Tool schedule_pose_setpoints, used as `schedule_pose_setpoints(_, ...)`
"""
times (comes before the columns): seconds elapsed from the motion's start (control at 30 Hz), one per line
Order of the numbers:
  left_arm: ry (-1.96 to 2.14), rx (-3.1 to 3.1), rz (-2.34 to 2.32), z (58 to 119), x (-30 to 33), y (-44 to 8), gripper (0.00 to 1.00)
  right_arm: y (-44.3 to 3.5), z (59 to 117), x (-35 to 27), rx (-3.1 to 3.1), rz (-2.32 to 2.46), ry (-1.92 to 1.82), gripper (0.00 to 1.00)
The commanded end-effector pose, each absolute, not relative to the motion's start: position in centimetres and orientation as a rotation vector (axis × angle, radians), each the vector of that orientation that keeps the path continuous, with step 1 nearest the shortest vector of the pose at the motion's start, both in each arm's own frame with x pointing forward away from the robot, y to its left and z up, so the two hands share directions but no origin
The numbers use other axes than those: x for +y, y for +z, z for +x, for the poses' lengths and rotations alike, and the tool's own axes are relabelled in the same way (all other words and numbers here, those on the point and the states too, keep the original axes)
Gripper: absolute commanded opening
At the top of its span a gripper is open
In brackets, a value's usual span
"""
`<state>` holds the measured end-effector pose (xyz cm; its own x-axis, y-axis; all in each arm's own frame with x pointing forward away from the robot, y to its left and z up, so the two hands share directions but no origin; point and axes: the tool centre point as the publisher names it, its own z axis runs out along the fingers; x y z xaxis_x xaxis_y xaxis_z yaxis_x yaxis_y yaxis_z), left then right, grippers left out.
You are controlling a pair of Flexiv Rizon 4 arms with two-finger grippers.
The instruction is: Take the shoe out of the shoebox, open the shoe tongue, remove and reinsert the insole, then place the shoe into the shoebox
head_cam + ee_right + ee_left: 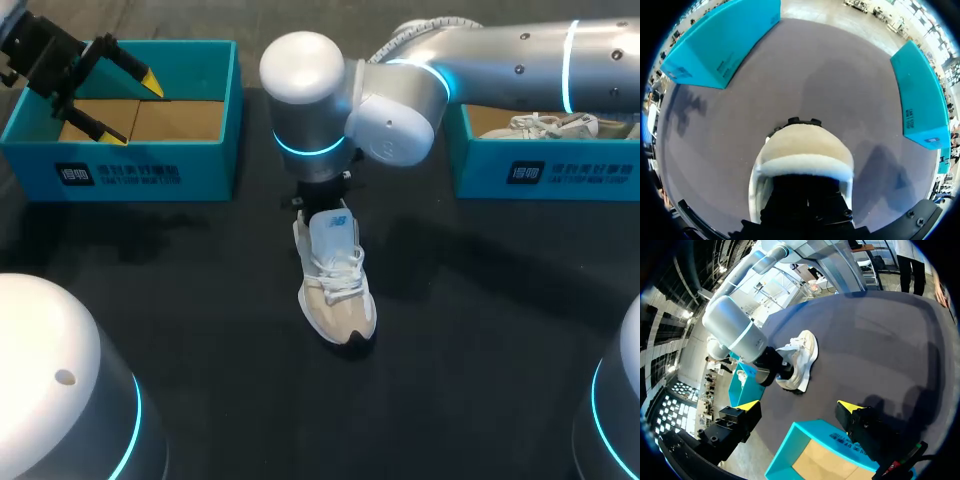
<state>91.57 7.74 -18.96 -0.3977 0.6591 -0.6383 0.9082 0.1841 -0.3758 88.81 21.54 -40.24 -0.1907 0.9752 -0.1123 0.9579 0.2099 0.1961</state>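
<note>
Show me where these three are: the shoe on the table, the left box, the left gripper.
shoe [335, 268]: head view, on its laces.
left box [200, 170]: head view, on its front wall.
left gripper [132, 112]: head view, midway between its yellow tips.

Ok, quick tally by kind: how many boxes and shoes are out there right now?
Boxes: 2 (left box, right box)
Shoes: 2 (loose shoe, boxed shoe in the right box)
Total: 4
</note>
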Motion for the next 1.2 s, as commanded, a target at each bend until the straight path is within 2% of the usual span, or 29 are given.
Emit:
schedule_pose_setpoints(0.03,-1.045,2.135,1.486,91.6,7.8,-18.9,1.00,-40.7,89.0,21.8,2.279,1.852,0.111,0.00)
schedule_pose_setpoints(0.37,-1.045,2.135,1.486,91.6,7.8,-18.9,1.00,-37.2,87.4,22.0,2.317,1.835,0.075,0.00)
schedule_pose_setpoints(0.97,-1.045,2.135,1.486,91.6,7.8,-18.9,1.00,-39.8,86.6,21.4,2.350,1.889,-0.019,0.00)
schedule_pose_setpoints(1.2,-1.045,2.135,1.486,91.6,7.8,-18.9,1.00,-36.7,85.5,21.2,2.426,1.943,-0.141,0.00)
